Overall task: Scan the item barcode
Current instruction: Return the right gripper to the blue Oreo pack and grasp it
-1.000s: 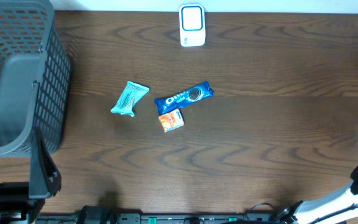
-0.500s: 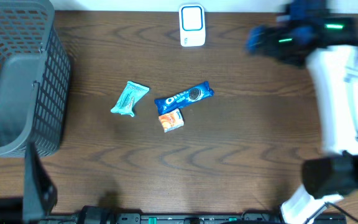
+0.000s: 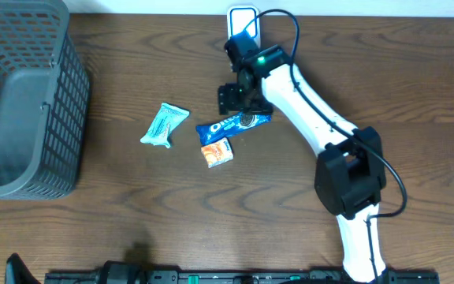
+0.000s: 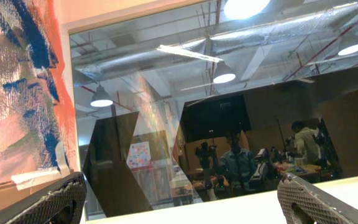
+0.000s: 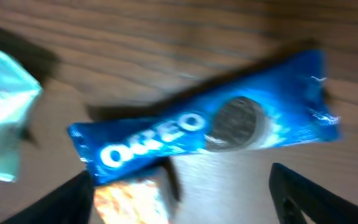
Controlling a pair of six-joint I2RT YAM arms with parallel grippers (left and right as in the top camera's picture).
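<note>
Left claw (image 4: 188, 202) spread wide, aimed up at ceiling lamps, holding nothing. Far left on the wooden surface (image 3: 132, 221), a grey basket (image 3: 22, 102) against the edge. Next a teal packet (image 3: 165, 125), bare room all around. Then a small orange packet (image 3: 217, 152) touching the blue Oreo pack (image 3: 233, 121). Right claw (image 3: 235, 99) over the Oreo pack, fingers apart, nothing gripped; white arm stretched from the near edge, hiding part of the white scanner (image 3: 237, 16). One second ago, barely in view at the near right corner; packets unmoved.

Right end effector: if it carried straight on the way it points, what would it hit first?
Probably the blue Oreo packet, which lies flat on the table directly ahead of the open right end effector; how far off is unclear.
</note>
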